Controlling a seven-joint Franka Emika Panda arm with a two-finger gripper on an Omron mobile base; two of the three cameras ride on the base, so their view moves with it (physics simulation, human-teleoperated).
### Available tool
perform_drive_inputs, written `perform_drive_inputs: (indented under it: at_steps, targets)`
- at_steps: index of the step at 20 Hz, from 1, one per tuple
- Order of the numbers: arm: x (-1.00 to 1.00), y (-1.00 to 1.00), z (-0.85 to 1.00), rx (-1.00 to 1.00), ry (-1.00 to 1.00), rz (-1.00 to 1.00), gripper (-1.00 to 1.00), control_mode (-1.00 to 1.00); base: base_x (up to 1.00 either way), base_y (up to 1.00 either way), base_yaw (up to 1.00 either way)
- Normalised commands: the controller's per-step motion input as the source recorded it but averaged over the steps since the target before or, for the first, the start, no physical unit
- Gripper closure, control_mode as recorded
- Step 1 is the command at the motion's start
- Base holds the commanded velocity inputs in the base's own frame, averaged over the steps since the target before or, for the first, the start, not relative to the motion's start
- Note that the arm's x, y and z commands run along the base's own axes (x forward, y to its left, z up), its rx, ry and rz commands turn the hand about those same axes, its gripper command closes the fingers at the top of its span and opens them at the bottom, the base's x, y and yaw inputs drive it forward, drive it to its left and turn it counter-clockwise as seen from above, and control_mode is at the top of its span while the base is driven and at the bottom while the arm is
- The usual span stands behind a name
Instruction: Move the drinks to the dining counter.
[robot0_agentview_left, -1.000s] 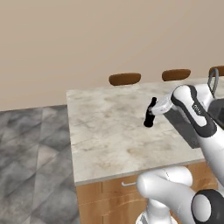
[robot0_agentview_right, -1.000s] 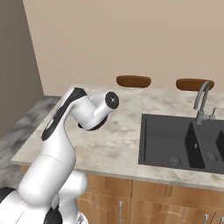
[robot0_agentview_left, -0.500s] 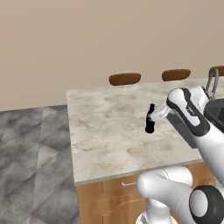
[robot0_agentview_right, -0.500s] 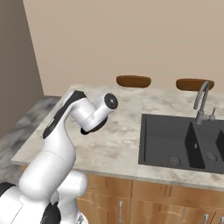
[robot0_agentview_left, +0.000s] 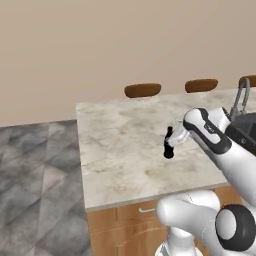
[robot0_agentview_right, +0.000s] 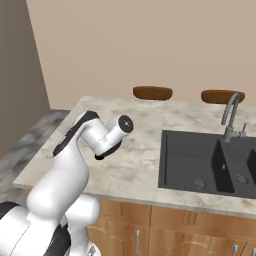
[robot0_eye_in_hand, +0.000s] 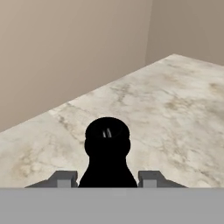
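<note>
Plain beige wall (robot0_agentview_right: 150, 40); grey veined floor tiles (robot0_agentview_left: 35, 185) left of it; brown round stools (robot0_agentview_right: 152, 92) below; darker side wall (robot0_agentview_right: 17, 75), possibly shadowed.

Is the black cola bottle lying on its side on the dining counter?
No, the cola bottle stands upright on the dining counter, between the fingers.

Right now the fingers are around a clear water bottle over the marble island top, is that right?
Not quite. The bottle between the fingers is the slim black cola bottle, not a clear water one. The hand view shows its black cap and neck. It is indeed over the marble island top.
</note>
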Motion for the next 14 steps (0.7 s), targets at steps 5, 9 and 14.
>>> perform_drive_inputs:
  at_steps: [5, 9, 14]
  targets:
    - [0.35, 0.0, -0.38, -0.01, 0.0, 0.02, 1.0, -1.0, 0.0, 0.0, 0.0]
    - [0.27, 0.0, -0.43, -0.01, 0.0, 0.02, 1.0, -1.0, 0.0, 0.0, 0.0]
    - [0.21, 0.0, -0.39, -0.01, 0.0, 0.03, 1.0, -1.0, 0.0, 0.0, 0.0]
